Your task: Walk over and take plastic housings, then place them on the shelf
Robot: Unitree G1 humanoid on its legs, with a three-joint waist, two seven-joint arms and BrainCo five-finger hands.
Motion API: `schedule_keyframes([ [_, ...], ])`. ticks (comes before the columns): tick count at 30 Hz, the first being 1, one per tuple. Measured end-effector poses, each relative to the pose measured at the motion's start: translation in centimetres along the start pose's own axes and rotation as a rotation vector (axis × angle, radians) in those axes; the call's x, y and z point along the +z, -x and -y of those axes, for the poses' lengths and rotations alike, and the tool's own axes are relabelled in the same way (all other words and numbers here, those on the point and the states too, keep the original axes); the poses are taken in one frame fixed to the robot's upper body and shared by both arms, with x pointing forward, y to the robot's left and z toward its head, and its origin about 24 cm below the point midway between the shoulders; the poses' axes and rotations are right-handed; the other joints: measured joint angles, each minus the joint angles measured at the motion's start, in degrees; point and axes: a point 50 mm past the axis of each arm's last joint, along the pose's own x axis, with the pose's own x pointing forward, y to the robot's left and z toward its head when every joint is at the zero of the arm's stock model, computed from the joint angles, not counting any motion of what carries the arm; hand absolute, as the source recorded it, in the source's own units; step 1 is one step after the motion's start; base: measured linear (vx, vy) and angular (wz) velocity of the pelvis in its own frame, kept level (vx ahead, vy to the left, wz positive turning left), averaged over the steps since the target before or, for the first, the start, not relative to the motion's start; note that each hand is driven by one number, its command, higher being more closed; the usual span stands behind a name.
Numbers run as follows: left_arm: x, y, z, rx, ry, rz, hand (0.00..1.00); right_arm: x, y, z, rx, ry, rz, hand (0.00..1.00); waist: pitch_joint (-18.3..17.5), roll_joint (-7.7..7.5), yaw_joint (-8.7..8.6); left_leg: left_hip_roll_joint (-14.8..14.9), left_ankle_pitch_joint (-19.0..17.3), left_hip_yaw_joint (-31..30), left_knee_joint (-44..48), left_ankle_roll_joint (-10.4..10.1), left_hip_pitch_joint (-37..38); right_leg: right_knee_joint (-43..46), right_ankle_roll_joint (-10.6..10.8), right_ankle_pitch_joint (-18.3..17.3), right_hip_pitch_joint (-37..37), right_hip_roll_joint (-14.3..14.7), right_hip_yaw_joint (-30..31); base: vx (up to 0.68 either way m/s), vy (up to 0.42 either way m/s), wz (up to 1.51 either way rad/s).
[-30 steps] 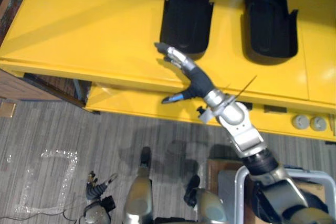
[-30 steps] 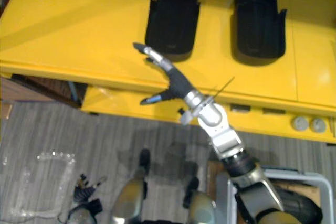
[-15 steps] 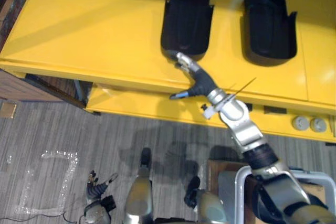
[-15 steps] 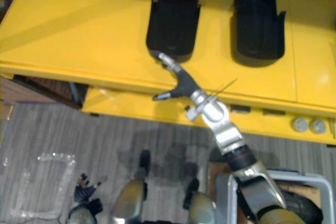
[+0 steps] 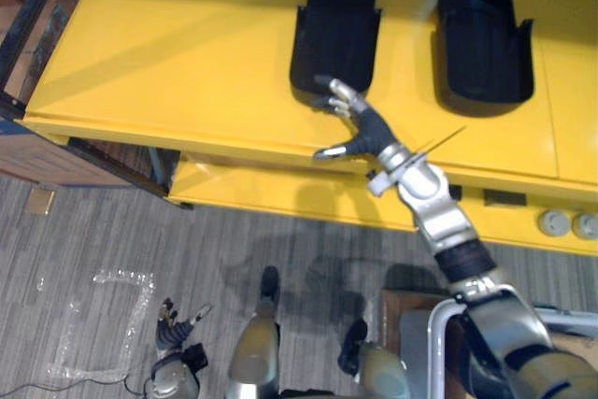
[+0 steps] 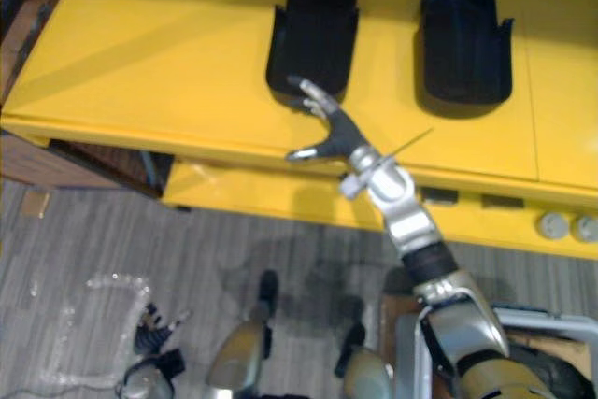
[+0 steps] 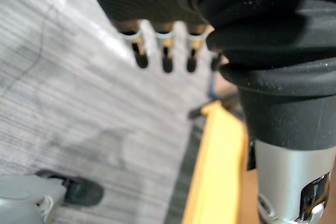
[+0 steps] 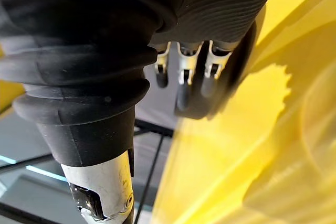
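Two black round-topped plastic housings [image 5: 334,25] [image 5: 481,35], glossy yellow shelf [image 5: 187,44]

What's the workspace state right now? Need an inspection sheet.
Surface: broad glossy yellow tabletop.
Job's things: left black plastic housing and right black plastic housing, lying side by side, apart.
Clutter: crumpled clear plastic film on the floor.
Hands: right hand open, fingertips at the left housing's near end; left hand open, hanging low over the floor.
Cables: thin black cable on the carpet.
Surroundings: grey striped carpet; two round grey knobs on the lower yellow panel.
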Motion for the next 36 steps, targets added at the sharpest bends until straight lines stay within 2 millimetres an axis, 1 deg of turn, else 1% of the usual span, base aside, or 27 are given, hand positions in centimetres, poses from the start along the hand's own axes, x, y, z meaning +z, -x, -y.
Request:
schedule_keyframes([
  [4,-0.1,0.0,0.1,-0.002,0.004,-0.008,0.00,0.4,-0.3,0.2,-0.006,0.008,0.021,0.00,0.4,0.72,0.52,0.0,0.2,-0.2,-0.1,0.1,-0.2,0.2,-0.1,-0.1,0.0,0.0,-0.6,-0.01,-0.016,0.05],
  [14,0.0,-0.1,0.2,-0.005,0.021,-0.015,0.00,0.7,-0.6,0.5,-0.018,0.033,0.032,0.00,0.4,0.72,0.70,0.1,0.5,-0.6,-0.1,0.0,-0.7,0.4,-0.2,-0.1,-0.2,-0.2,-1.2,0.00,-0.010,0.03],
  [17,0.1,-0.1,0.3,-0.007,0.022,-0.013,0.00,0.8,-0.7,0.3,0.009,0.028,0.041,0.00,0.4,0.72,0.70,0.3,0.5,-0.4,-0.7,0.2,-0.3,0.3,-0.2,-0.1,-0.2,-0.1,-1.0,-0.01,-0.019,-0.03],
  [18,0.1,-0.1,0.3,-0.007,0.022,-0.014,0.00,1.0,-0.7,0.2,0.020,0.022,0.049,0.00,0.4,0.71,0.68,0.3,0.6,-0.2,-0.9,0.3,-0.1,0.3,-0.2,-0.1,-0.2,-0.1,-0.9,-0.01,-0.030,-0.08],
  [21,0.1,-0.1,0.2,-0.004,0.023,-0.013,0.00,3.2,0.1,-0.9,0.090,-0.045,0.162,0.00,0.2,0.40,0.42,0.6,0.2,0.4,-1.0,0.4,0.2,-0.8,0.0,0.1,0.3,0.2,-0.5,0.01,-0.012,-0.10],
  [22,0.0,-0.1,0.1,0.001,0.023,-0.018,0.00,4.1,0.7,-1.6,0.130,-0.099,0.209,0.00,0.0,-0.07,0.40,0.8,-0.1,1.0,-1.0,0.4,0.8,-1.6,0.1,0.4,0.8,0.2,0.0,0.03,-0.007,-0.19],
  [23,-0.2,-0.1,0.0,0.007,0.024,-0.023,0.00,4.4,1.1,-2.0,0.150,-0.130,0.224,0.00,-0.3,-0.51,0.53,0.9,-0.3,1.7,-1.0,0.4,1.2,-2.0,0.1,0.5,1.0,0.3,0.6,0.07,-0.020,-0.27],
  [24,-0.5,0.0,-0.5,0.024,0.026,-0.039,0.00,4.9,2.0,-2.7,0.181,-0.206,0.245,0.00,-1.3,-1.43,0.22,0.9,-0.5,2.4,-1.2,0.2,1.9,-3.2,0.2,0.8,1.9,0.4,0.9,0.09,-0.027,-0.34],
  [25,-1.1,0.2,-1.1,0.050,0.024,-0.064,0.00,4.9,3.0,-3.3,0.197,-0.286,0.242,0.00,-3.4,-2.71,-0.03,1.0,-1.0,3.2,-1.4,-0.1,2.2,-4.3,0.2,1.1,2.1,0.8,1.7,0.10,-0.042,-0.30],
  [26,-1.4,0.3,-1.4,0.062,0.022,-0.076,0.00,4.9,3.4,-3.6,0.198,-0.320,0.238,0.00,-4.7,-3.40,-0.43,1.0,-1.2,3.6,-1.4,-0.1,2.2,-5.0,0.2,1.4,2.2,1.0,1.9,0.12,-0.049,-0.28],
  [28,-2.2,0.5,-2.0,0.085,0.012,-0.110,0.00,4.6,4.9,-3.9,0.159,-0.435,0.223,0.00,-8.9,-5.67,-2.22,1.2,-1.3,6.1,-1.4,-0.3,3.1,-8.0,0.2,2.7,3.5,1.3,3.2,0.14,-0.033,-0.28],
  [29,-2.3,0.6,-1.9,0.085,0.013,-0.114,0.00,4.4,5.3,-3.8,0.137,-0.451,0.218,0.00,-9.5,-6.08,-2.63,1.2,-1.3,6.7,-1.4,-0.3,3.7,-8.5,0.3,3.1,4.1,1.4,3.8,0.07,-0.015,-0.36],
  [30,-2.6,0.7,-1.7,0.083,0.018,-0.124,0.00,4.1,6.2,-3.6,0.091,-0.469,0.201,0.00,-10.8,-6.38,-3.33,1.5,-1.3,8.1,-1.4,-0.3,4.7,-9.0,0.1,3.6,4.8,1.6,4.6,0.00,-0.021,-0.35],
  [31,-3.1,1.0,-1.4,0.083,0.024,-0.143,0.00,3.4,7.2,-3.4,0.022,-0.486,0.168,0.00,-12.6,-6.12,-4.17,2.1,-1.7,8.7,-1.5,-0.8,5.2,-9.3,-0.1,4.0,4.9,2.1,5.7,-0.02,-0.025,-0.35],
  [32,-3.4,1.1,-1.3,0.083,0.026,-0.153,0.00,3.0,7.8,-3.2,-0.016,-0.494,0.149,0.00,-13.5,-5.84,-4.41,2.5,-2.0,8.9,-1.5,-1.2,5.3,-9.5,-0.1,4.1,4.8,2.3,6.1,-0.04,-0.019,-0.39],
  [33,-3.6,1.2,-1.0,0.080,0.032,-0.161,0.00,2.0,9.1,-2.8,-0.098,-0.513,0.103,0.00,-14.4,-5.71,-4.79,3.0,-2.3,9.5,-1.5,-1.3,6.0,-9.8,-0.2,4.1,4.9,2.6,7.1,-0.07,-0.035,-0.37],
  [34,-3.8,1.4,-0.8,0.078,0.037,-0.169,0.00,0.8,10.7,-2.7,-0.158,-0.541,0.042,0.00,-15.2,-5.13,-5.25,3.7,-2.4,9.6,-1.6,-1.4,6.2,-10.4,-0.5,4.3,5.2,3.3,7.5,-0.09,-0.042,-0.32],
  [35,-3.9,1.4,-0.7,0.077,0.039,-0.174,0.00,0.2,11.6,-2.8,-0.177,-0.547,0.009,0.00,-15.5,-4.88,-5.69,3.8,-2.4,9.8,-1.6,-1.4,6.4,-10.6,-0.7,4.4,5.5,3.5,7.5,-0.11,-0.045,-0.19],
  [36,-4.3,1.6,-0.6,0.079,0.038,-0.195,0.00,-0.9,13.2,-3.2,-0.207,-0.557,-0.064,0.00,-15.7,-4.23,-6.53,4.1,-2.3,10.4,-1.6,-1.6,7.4,-10.5,-0.7,4.4,6.2,3.9,7.6,-0.10,-0.026,-0.19],
])
